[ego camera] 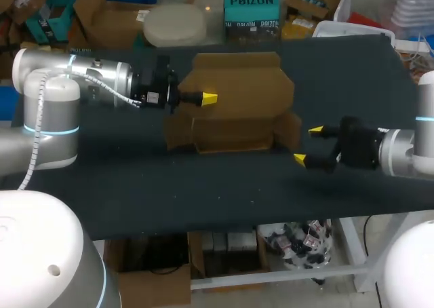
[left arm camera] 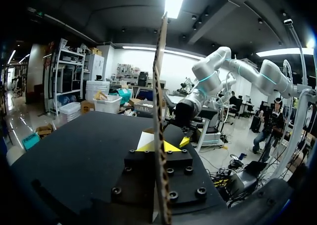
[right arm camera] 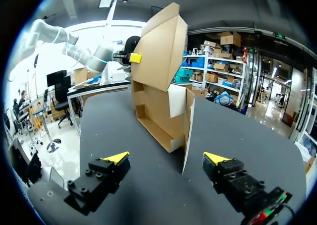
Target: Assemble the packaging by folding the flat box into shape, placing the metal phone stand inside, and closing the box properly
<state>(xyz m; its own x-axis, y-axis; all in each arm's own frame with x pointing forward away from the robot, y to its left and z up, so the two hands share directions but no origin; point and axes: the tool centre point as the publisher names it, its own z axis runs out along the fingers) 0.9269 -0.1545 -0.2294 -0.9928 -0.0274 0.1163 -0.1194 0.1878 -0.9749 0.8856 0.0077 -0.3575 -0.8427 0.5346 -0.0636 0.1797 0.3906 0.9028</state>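
Folding looks like the step in hand; the box is only half shaped. Nearest the robot is the black table top point(ego camera: 203, 199). Next out is the right gripper point(ego camera: 307, 145), yellow-tipped fingers spread wide and holding nothing, just beside the right end of the brown corrugated cardboard box point(ego camera: 234, 135). In the right wrist view the upright right side flap point(ego camera: 290, 130) stands ahead of that gripper, about in line with the gap between its fingers and untouched. The box sits around mid-table as a shallow tray open upward, with a matching left side flap point(ego camera: 178, 133) at the other end. Farther back, the large lid panel point(ego camera: 237, 77) rises from the rear wall, tilted. The left gripper point(left arm camera: 158, 146) pinches it: the left wrist view shows the cardboard edge-on between both yellow tips, touched from two sides. The metal phone stand shows in no view. To do this well, the left should probably hold the lid back firmly, since that hold looks like the box's only anchor. The right should meet the side flap from outside and press it inward along its crease, slowly and square to the wall. Thin card likely bows or skids if shoved. Pulling on the lid while pushing the flap could tear the hinge crease. The lid should not be closed before the stand is in.
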